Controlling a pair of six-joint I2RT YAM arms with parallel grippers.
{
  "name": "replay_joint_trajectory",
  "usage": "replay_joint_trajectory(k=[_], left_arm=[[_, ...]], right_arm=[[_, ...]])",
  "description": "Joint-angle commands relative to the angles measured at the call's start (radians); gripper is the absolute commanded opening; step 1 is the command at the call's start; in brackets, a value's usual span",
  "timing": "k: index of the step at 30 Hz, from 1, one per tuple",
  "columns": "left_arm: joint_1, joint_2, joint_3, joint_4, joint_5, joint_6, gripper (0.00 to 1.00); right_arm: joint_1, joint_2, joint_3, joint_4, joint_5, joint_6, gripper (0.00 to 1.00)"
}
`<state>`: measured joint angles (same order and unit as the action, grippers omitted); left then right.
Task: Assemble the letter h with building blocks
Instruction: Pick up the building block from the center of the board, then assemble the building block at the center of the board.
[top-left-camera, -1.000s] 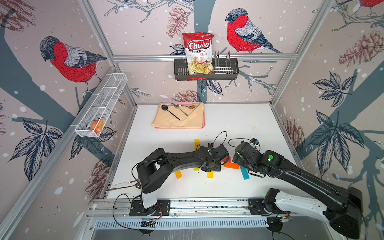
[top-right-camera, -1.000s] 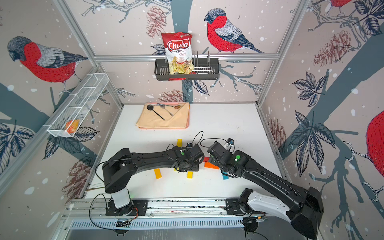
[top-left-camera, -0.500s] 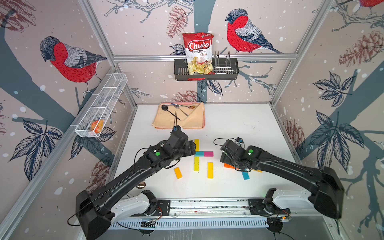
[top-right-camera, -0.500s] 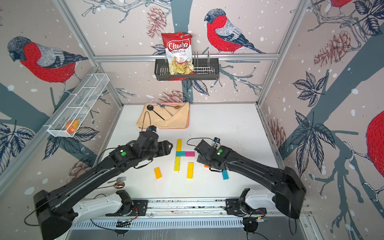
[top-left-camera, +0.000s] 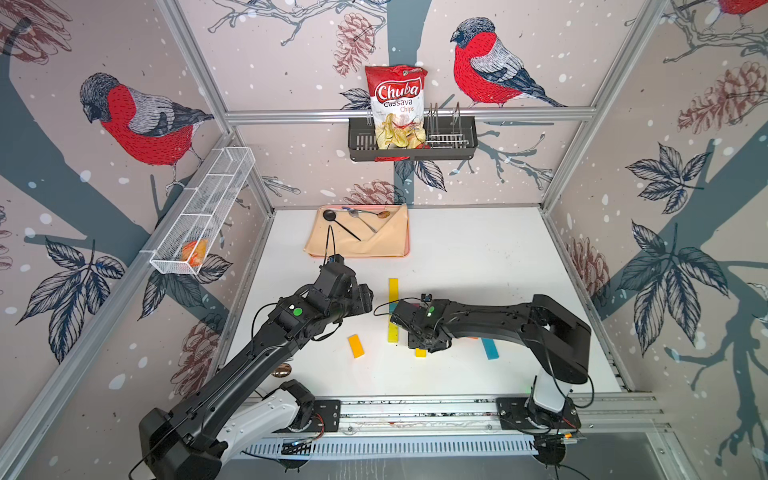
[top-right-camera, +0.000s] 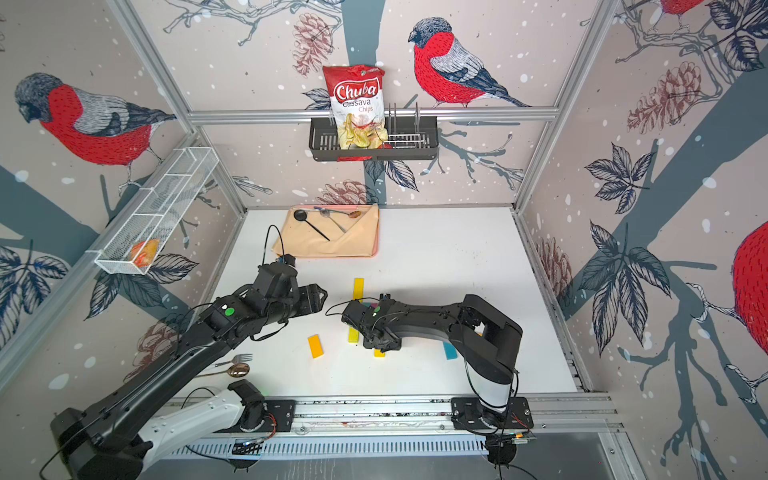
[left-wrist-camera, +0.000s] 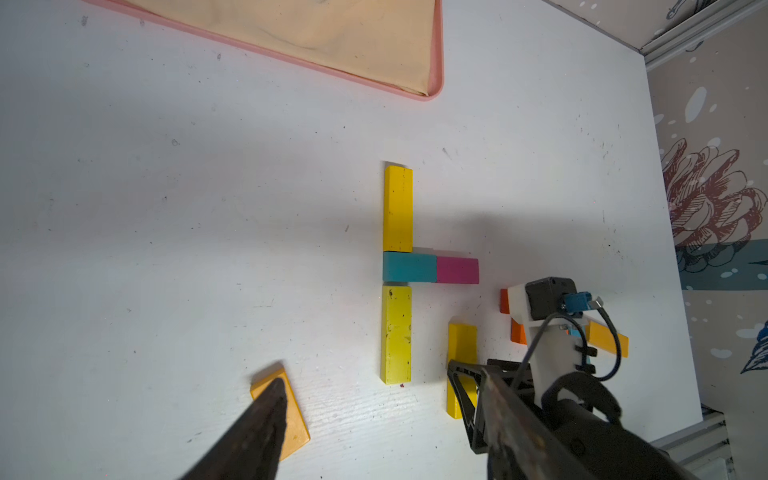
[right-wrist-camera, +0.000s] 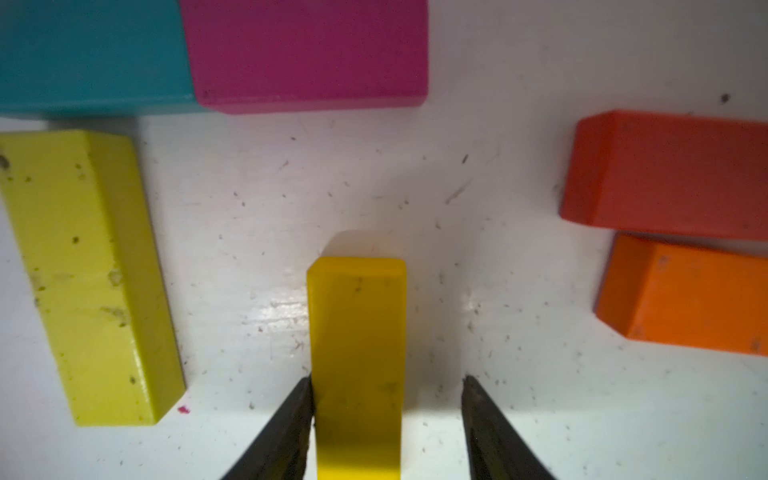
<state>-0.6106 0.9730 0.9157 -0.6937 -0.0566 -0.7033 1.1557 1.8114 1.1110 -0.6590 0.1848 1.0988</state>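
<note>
Since a second ago the left arm has drawn back off the building blocks (top-left-camera: 392, 291) to its own side, and the right end effector (right-wrist-camera: 388, 379) has come across from the right and lowered over the third yellow block (right-wrist-camera: 357, 332). Its jaws have narrowed but are not closed: one finger (right-wrist-camera: 286, 436) touches the block's long side, the other (right-wrist-camera: 486, 436) stands clear with bare worktop (top-left-camera: 478, 257) showing between (so nothing is gripped). The left end effector (top-left-camera: 368, 299) hangs above the worktop, fingers spread wide, nothing between them. In its wrist view one fingertip (left-wrist-camera: 266, 411) overlaps the loose amber block (left-wrist-camera: 297, 432), which lies by itself on the left.

The upper yellow block (left-wrist-camera: 398, 208) and lower yellow block (left-wrist-camera: 396, 334) run in one line away from the robot. The teal block (left-wrist-camera: 409, 268) lies crosswise between them, touching the upper one and just beside the lower. The magenta block (left-wrist-camera: 457, 270) butts end to end against the teal on the robot's right. The third yellow block lies parallel to the lower one, on its right, apart from it and from the magenta. Farther right the red block (right-wrist-camera: 673, 174) and orange block (right-wrist-camera: 690, 299) lie side by side, and a blue block (top-left-camera: 490, 348) shows on the near side of the right forearm. At the back a pink tray (left-wrist-camera: 438, 62) holds a cloth (top-left-camera: 374, 245) and spoons (top-left-camera: 357, 216).
</note>
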Motion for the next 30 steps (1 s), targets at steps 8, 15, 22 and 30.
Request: replay_joint_trajectory(k=[8, 15, 22, 30], left_arm=[[0.039, -0.026, -0.032, 0.01, 0.006, 0.019, 0.72], [0.05, -0.034, -0.05, 0.013, 0.008, 0.014, 0.71], [0.059, -0.037, -0.064, 0.016, 0.011, 0.013, 0.71], [0.064, -0.042, -0.072, 0.013, 0.006, 0.015, 0.7]], right_arm=[[-0.07, -0.009, -0.003, 0.02, -0.024, -0.082, 0.32], [-0.085, 0.004, 0.021, 0.032, -0.075, -0.135, 0.31], [-0.104, 0.035, 0.043, 0.022, -0.068, -0.15, 0.31], [-0.125, 0.055, 0.069, 0.007, -0.062, -0.17, 0.31]])
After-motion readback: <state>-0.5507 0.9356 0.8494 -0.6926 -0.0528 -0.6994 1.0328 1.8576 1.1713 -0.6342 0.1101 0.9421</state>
